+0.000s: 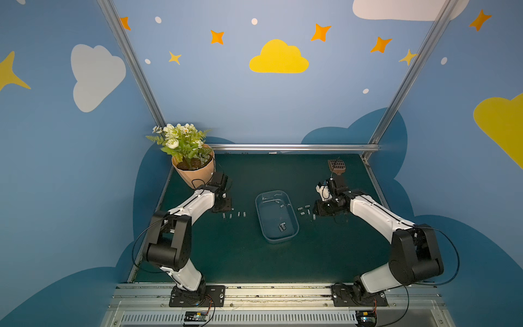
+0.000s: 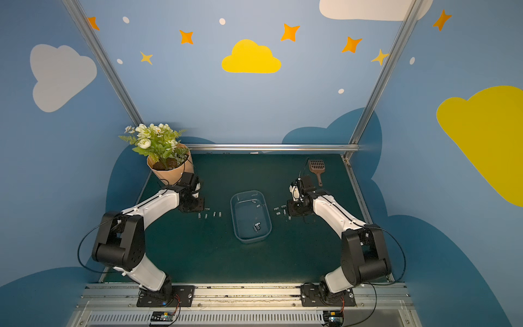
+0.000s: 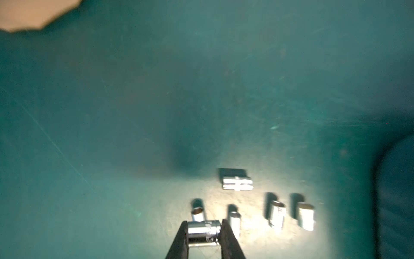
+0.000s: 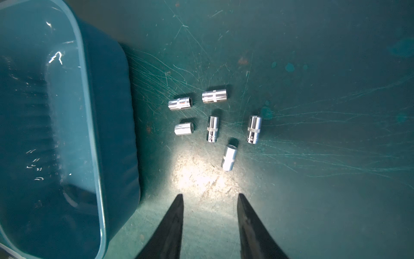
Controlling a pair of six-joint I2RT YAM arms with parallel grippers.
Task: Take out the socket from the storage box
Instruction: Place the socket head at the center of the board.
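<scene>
Shows a small chrome socket (image 3: pixel 202 232) clamped in the left pincer (image 3: pixel 204 225) over the table (image 3: pixel 134 112), outside the storage box (image 1: pixel 278 240) beside a row of loose sockets (image 3: pixel 277 215), with the right pincer (image 4: pixel 209 197) released and empty. Looks stiff, dense and slippery (polished steel, probably), so wants firm, square pressure or a pinch across its middle. Lies level, long axis running pad to pad, gripped by its ends.

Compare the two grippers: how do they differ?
The left gripper is shut on a socket; the right gripper is open and empty. The left gripper is on the flowerpot side of the storage box, the right gripper on its scoop side. Both are near loose sockets.
</scene>
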